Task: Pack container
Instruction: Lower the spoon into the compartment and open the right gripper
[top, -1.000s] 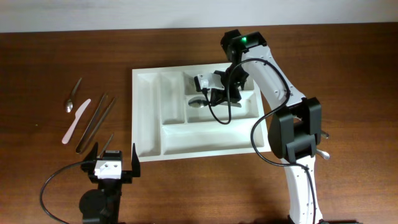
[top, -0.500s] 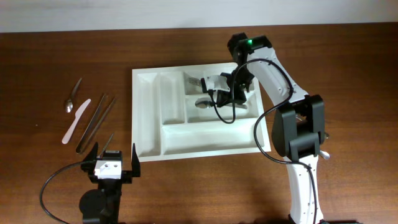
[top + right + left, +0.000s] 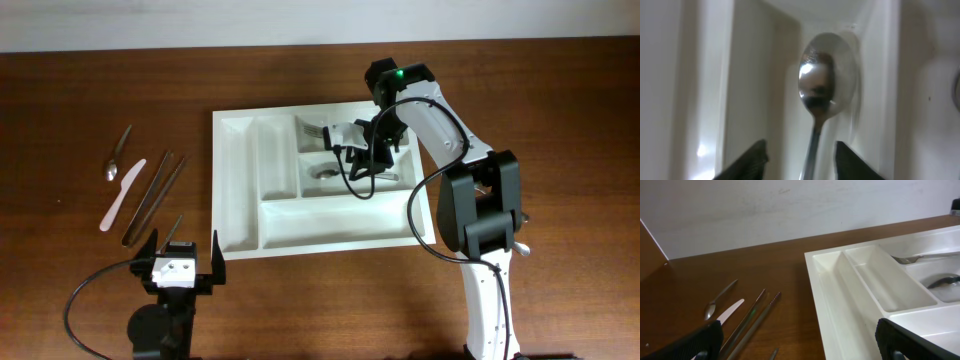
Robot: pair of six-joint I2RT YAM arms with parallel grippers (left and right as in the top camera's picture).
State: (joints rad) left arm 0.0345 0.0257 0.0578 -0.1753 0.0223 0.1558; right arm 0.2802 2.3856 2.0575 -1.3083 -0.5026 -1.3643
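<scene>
The bench carries the container at its centre. The right tool hangs over the container's 1 o'clock part, its fingers spread either side of the handle of a spoon lying in a compartment. The left tool, also spread, sits at the container's 7 o'clock, apart from it.

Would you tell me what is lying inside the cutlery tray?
In the tray, a fork lies in the top long compartment, a spoon in the middle one; the right hand covers part of their handles. Other compartments show nothing.
</scene>
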